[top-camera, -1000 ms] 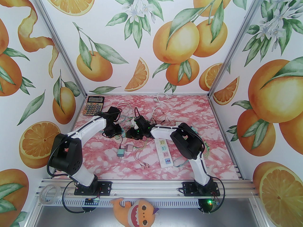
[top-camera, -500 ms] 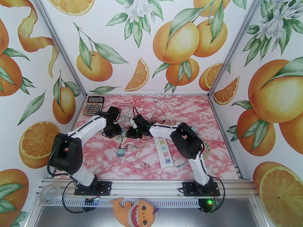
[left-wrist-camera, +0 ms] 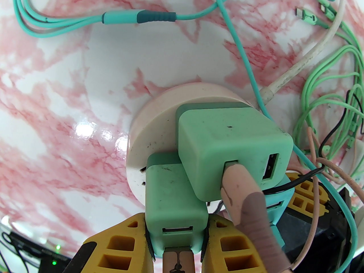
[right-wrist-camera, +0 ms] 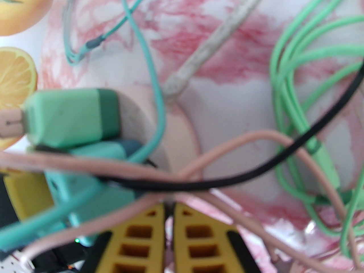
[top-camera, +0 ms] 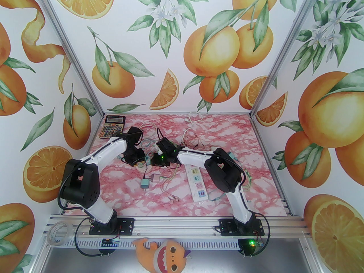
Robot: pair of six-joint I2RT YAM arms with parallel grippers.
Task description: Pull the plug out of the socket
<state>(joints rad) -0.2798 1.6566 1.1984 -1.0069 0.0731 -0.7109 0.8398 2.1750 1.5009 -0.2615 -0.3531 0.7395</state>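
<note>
Left wrist view has the left gripper (left-wrist-camera: 177, 223) clamped by its yellow fingers on a mint-green cube charger plug (left-wrist-camera: 173, 192), which is seated in the round pale-pink socket hub (left-wrist-camera: 159, 115) lying on the pink marbled table (left-wrist-camera: 57, 95). The grasp looks made. Next comes a straight pull off the hub's face, and the hub will likely need bracing. A second green charger (left-wrist-camera: 233, 146) sits plugged in just beside it. The right gripper (right-wrist-camera: 169, 217) is closed among loose cables; whether it pinches one I cannot tell.
</note>
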